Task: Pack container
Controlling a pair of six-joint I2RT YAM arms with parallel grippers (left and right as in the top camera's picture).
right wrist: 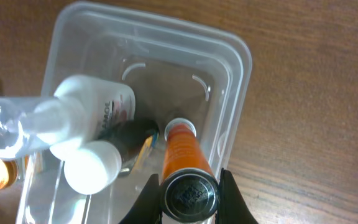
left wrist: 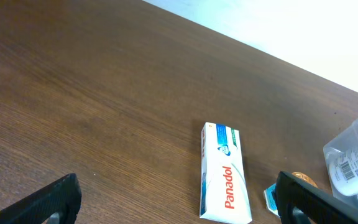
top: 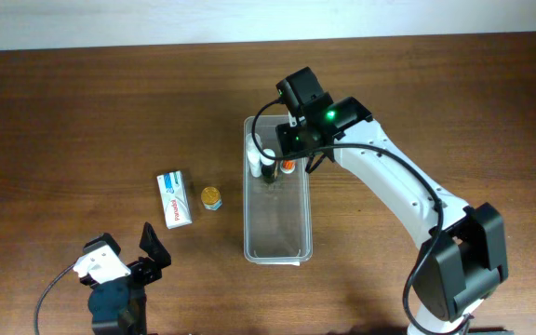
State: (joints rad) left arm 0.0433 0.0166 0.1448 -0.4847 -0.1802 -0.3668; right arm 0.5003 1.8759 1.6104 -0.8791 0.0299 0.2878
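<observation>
The container [top: 278,228] lies lengthwise mid-frame on the counter [top: 82,112]. At its upper end the right hand [right wrist: 189,194] clasps an orange tube [right wrist: 180,152] by its dark cap, holding it upright beside the white bottles [right wrist: 95,115], probably so it fits that crowded corner. The left hand [top: 127,251], fingers spread and holding nothing, sits at lower left near the Panadol box [top: 174,198] and a gold-lidded jar [top: 211,196], likely the next items.

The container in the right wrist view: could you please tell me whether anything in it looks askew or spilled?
Nothing looks spilled or damaged. The white bottle with the clear cap appears to stand upright, crowded with the orange tube held by the right gripper at one end of the container.
</observation>
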